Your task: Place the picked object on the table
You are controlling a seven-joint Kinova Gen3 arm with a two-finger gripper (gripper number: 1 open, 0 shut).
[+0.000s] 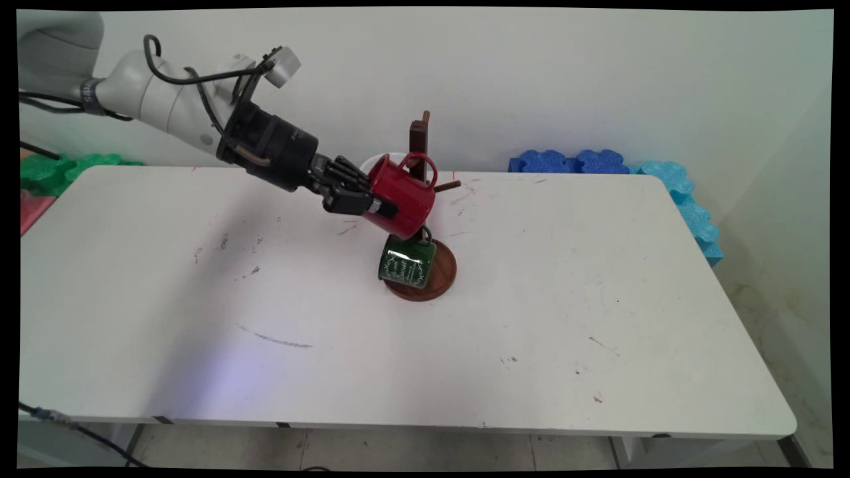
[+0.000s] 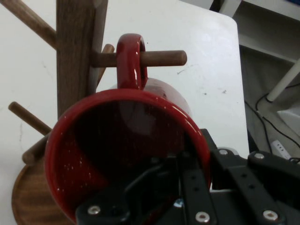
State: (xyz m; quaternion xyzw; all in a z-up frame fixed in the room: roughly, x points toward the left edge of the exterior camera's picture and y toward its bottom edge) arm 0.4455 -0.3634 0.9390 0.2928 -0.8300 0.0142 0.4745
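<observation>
While the arm (image 1: 166,99) slants down-right, its jaws grip the red mug's (image 1: 402,194) rim, handle over a peg (image 2: 161,58).

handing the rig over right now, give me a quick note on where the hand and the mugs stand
Hand: shut on the red mug, one finger inside the rim and one outside, mug held tilted.
Red mug: its handle is threaded over a peg of the wooden mug tree; the hand has not let go.
Green mug: hangs from a lower peg of the same tree, just above its round wooden base.
A white mug shows partly behind the red one; how it sits cannot be told.
The tree stands on the white table; blue foam pieces lie at the far edge.
</observation>
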